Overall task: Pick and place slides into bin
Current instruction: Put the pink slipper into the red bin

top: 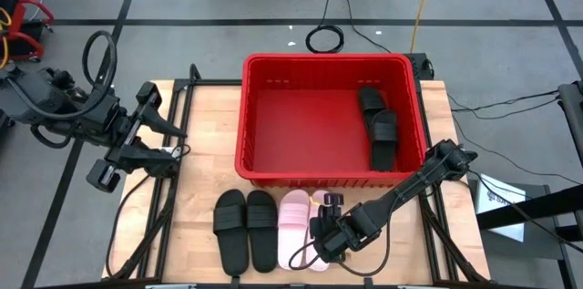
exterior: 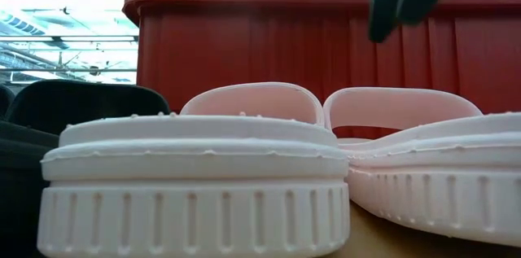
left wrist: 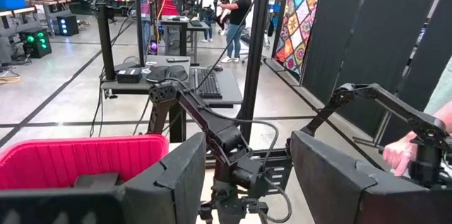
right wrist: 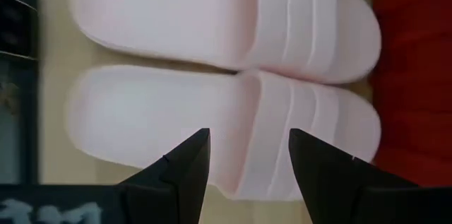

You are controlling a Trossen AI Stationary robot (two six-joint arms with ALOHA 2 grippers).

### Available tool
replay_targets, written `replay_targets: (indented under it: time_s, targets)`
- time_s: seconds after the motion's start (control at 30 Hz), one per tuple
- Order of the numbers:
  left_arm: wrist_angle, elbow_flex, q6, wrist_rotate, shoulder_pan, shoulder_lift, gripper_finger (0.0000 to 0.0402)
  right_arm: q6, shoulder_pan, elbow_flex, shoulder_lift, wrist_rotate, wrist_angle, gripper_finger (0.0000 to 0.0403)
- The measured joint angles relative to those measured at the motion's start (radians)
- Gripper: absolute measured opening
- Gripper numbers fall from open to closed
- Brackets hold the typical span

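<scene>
Hovering open above the unbranded pink slides point(right wrist: 233, 97), the right hand point(right wrist: 248, 155) grips nothing beside the bin point(top: 273, 166).

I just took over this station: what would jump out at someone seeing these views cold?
The big red bin at the table's far middle, with two black slides already lying at its right end. In front of it, a black pair and a pale pink pair wait side by side on the table. The right gripper hangs open over the pink pair; the left gripper waits open at the table's left.
</scene>
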Motion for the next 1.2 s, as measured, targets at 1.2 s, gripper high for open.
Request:
replay_targets:
  time_s: [1.2]
  targets:
    - [-0.013,0.0,-0.008,0.001,0.0,0.0,0.0205,0.097,-0.013,-0.189,-0.001,0.004,0.165,0.0183]
